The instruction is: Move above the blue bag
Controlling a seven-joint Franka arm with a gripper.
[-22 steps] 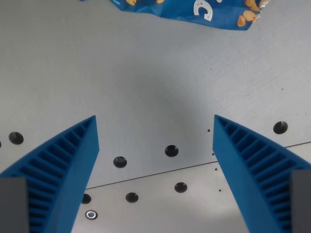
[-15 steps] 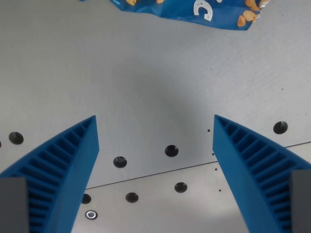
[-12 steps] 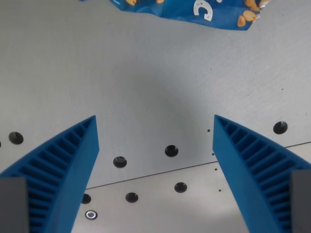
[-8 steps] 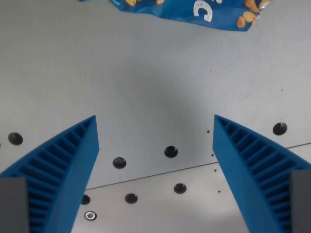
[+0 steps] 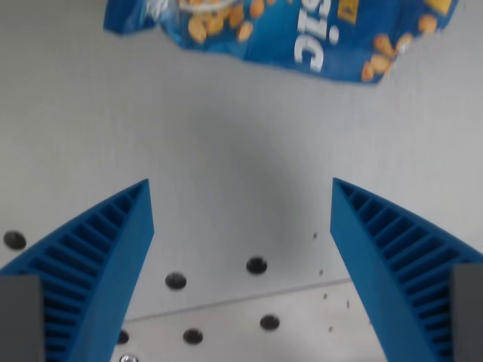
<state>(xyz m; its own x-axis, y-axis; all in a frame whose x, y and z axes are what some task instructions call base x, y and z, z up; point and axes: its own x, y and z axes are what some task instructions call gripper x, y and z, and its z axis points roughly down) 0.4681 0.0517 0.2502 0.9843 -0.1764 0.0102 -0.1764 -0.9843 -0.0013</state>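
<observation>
A blue snack bag with white lettering and orange nut pictures lies flat on the grey table along the top of the wrist view, cut off by the upper edge. My gripper is open, its two blue ribbed fingers spread wide at the bottom corners, with nothing between them. The bag lies well ahead of the fingertips, apart from them. The picture is slightly blurred.
The grey table has a row of dark round holes near the bottom of the view and a thin seam line crossing below them.
The whole scene has slid down the picture, so the camera has moved toward the bag. More of the bag shows now. The fingers stay equally spread.
</observation>
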